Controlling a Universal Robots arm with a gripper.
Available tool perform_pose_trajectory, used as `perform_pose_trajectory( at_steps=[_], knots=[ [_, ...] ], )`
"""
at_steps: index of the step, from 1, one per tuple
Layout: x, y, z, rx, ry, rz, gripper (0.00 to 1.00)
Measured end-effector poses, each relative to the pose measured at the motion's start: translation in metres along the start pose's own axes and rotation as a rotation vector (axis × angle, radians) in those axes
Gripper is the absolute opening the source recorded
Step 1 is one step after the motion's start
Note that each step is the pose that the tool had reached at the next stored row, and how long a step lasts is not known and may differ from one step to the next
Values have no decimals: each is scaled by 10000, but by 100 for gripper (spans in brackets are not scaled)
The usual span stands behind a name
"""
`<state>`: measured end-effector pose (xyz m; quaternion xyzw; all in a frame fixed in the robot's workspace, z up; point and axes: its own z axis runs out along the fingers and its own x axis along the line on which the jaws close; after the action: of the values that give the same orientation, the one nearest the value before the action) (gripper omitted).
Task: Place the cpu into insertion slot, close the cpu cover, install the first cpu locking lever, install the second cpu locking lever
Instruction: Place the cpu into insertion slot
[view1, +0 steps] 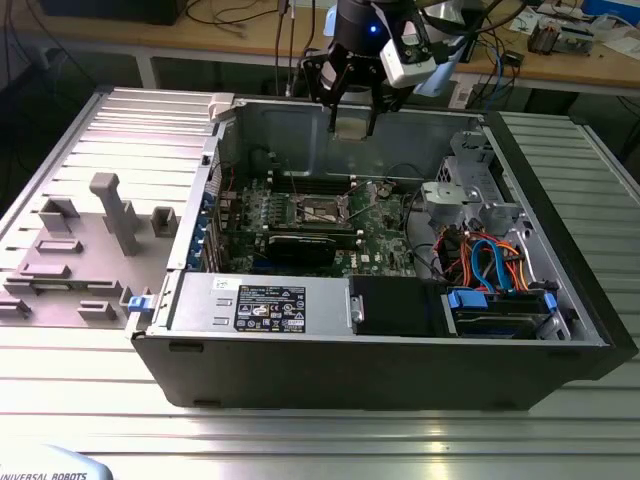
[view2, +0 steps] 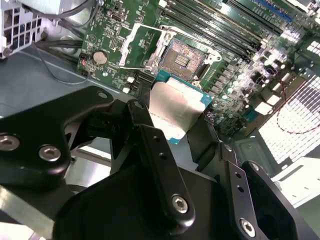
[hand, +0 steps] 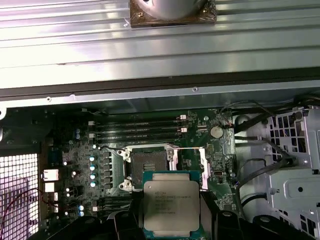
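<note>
I have the cpu (view2: 175, 107) held over the motherboard (view2: 115, 30)
My fingers (view2: 141, 114) are closed on its edges; it hangs in the air near the insertion slot (view2: 184, 60), whose dark centre lies bare

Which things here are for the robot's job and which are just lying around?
For the job: gripper holding the cpu; insertion slot; cpu cover, open.
Just lying about: grey blocks; blue cables; coin battery.
</note>
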<state>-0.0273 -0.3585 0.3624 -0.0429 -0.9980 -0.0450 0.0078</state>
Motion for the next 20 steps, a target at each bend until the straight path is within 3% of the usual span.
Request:
perform_pose_trajectory(
  at_steps=[4,20],
  knots=[
    [0,0,5,-9,-41,467,54],
    [0,0,5,-12,-52,565,54]
  ],
)
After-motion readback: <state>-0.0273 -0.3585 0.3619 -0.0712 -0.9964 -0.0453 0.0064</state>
